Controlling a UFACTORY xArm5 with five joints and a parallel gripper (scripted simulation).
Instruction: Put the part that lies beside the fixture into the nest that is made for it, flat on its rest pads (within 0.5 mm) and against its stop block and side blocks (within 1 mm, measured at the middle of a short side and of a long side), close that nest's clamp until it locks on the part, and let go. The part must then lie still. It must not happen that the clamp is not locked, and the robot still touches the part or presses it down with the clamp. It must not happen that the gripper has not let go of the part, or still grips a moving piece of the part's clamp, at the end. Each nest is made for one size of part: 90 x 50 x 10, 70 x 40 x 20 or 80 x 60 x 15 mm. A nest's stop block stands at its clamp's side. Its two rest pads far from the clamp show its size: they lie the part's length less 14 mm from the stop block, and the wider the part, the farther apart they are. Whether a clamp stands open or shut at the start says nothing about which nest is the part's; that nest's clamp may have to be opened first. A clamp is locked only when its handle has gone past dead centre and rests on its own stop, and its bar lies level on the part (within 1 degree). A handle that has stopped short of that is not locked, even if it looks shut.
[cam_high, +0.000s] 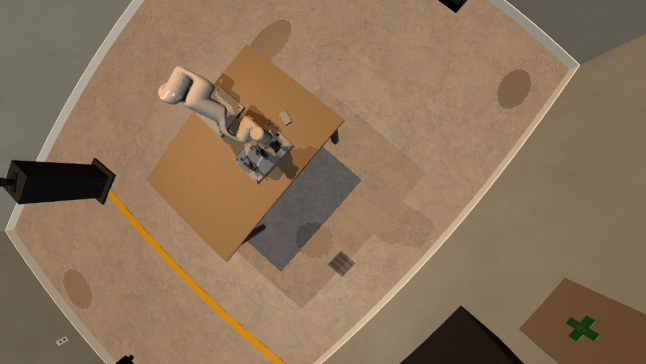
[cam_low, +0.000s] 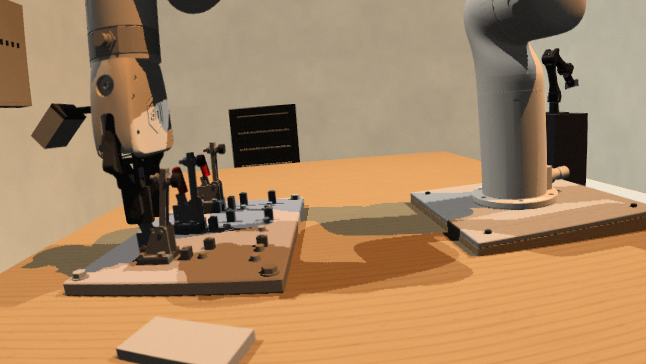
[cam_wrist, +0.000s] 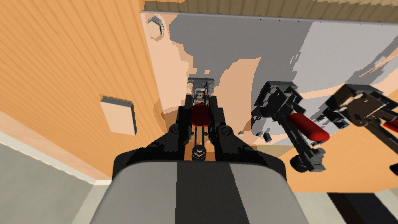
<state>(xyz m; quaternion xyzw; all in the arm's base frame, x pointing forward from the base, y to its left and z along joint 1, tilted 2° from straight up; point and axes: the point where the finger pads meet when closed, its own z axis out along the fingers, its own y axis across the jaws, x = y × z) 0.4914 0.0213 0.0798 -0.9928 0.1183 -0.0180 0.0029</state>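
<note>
Lying flat on the worktop (cam_low: 450, 310) just beside the fixture plate (cam_low: 175, 285): the part (cam_low: 187, 342), untouched. Clenched on the red handle (cam_wrist: 201, 114) of the nearest clamp (cam_low: 159, 240): the gripper (cam_wrist: 200, 131), seen plainly only from the wrist. Raised upright in the exterior view, that clamp's lever; hidden under the arm from above.

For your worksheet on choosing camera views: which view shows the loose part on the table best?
Exterior: the flat tan part lies large in the foreground. Wrist shows it smaller, beside the fixture; top shows only a speck.
</note>
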